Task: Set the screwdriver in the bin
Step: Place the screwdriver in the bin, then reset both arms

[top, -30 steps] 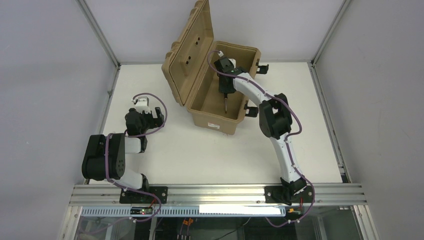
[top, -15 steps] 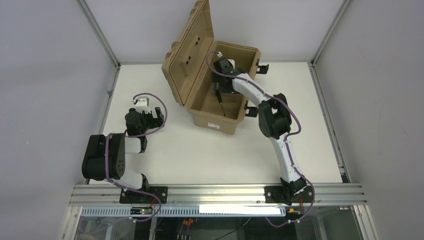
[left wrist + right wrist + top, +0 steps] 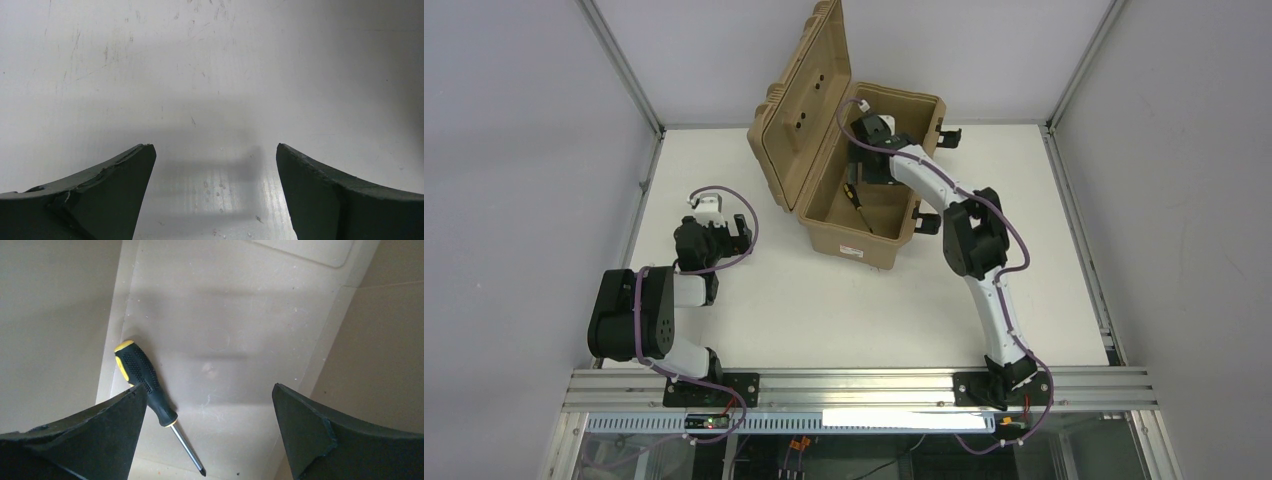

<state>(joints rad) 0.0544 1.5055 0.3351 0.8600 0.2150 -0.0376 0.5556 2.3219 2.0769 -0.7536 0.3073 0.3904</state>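
The left gripper hangs closest to the arm bases, over the scuffed white table. Its dark fingers are spread wide, with only bare tabletop beneath them and nothing gripped.

Farther out, the right gripper reaches down into the large tan hard-plastic rectangular bin. Its two dark fingers are parted as far as they go and hold nothing. The ribbed hinged lid stands open, tilted up and away on the gripper's left in the overhead view.

The bin holds one thing. The small slim screwdriver with a black and yellow handle lies flat on the floor below the gripper. It is clear of both fingers and off toward the finger on the left of the wrist view, whose edge hides a sliver of the handle. Its handle end rests close to the foot of the bin's wall on that side.

The grip is black and finely textured, with a yellow cap and a yellow stripe down one side. A thin bright metal shaft runs from it to a dark cross-point tip. The tool lies diagonally, cap nearer the gripper and tip nearer the arm bases.
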